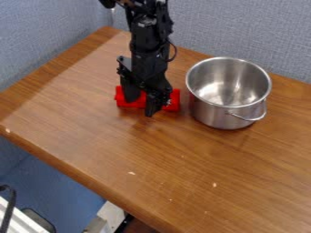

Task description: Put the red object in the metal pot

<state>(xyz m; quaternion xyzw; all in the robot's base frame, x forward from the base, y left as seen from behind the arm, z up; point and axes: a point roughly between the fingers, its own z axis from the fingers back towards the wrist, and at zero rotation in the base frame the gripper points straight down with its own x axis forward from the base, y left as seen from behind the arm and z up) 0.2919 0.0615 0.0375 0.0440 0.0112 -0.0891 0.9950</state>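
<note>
**Grasp on the block: risks before the lift**

The gripper (144, 102) is down at bench (73, 118) level, fingers straddling the red object (169, 100), which lies flat on the wood just left of the metal pot (227, 92). Red shows on both sides of the dark fingers. Whether the fingers are pressed onto the block or merely set around it cannot be told from this view; the arm hides the contact faces.

Pot is upright, empty as far as can be seen, mouth open to above. Block and pot wall sit very close, with a small gap between them.

Likely failure points, as judged:
- Off-centre hold. The bar extends on both sides of the fingers; if clamped away from its middle it may swivel or droop on lifting and slip out.
- Low carry. Too little rise before moving right would knock the bar's end against the pot rim, shoving the pot toward the bench's right edge.
- Early release. Let go over the rim, the bar could bounce out.
</note>
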